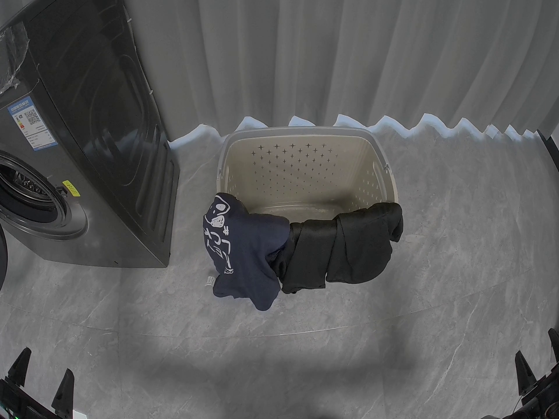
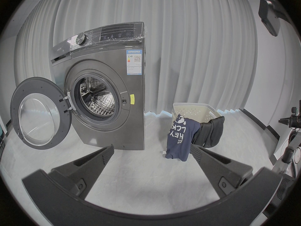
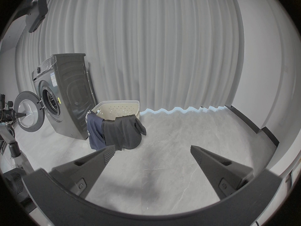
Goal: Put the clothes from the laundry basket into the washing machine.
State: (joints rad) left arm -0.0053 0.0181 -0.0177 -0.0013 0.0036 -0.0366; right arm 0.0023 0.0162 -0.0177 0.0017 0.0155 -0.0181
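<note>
Head view tells you nothing is loaded yet — the navy shirt [image 1: 244, 251] and black garment [image 1: 343, 245] both hang over the near rim of the laundry basket [image 1: 303, 130], on the floor just right of the washing machine [image 1: 99, 117], whose drum [image 2: 95, 98] looks bare. The shirt's long axis runs down off the rim, the black garment's along it — left end effector [image 2: 151, 147] and right end effector [image 3: 152, 147] both stand spread, holding nothing.

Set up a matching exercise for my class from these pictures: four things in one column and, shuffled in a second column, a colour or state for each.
Things
1. washing machine door
2. navy shirt
3. black garment
4. laundry basket

States
A. beige, with small holes in its walls
B. plain, draped over the basket's front edge
C. swung wide open
D. white print, draped over the basket's front edge

Pairs: 1-C, 2-D, 3-B, 4-A
</note>
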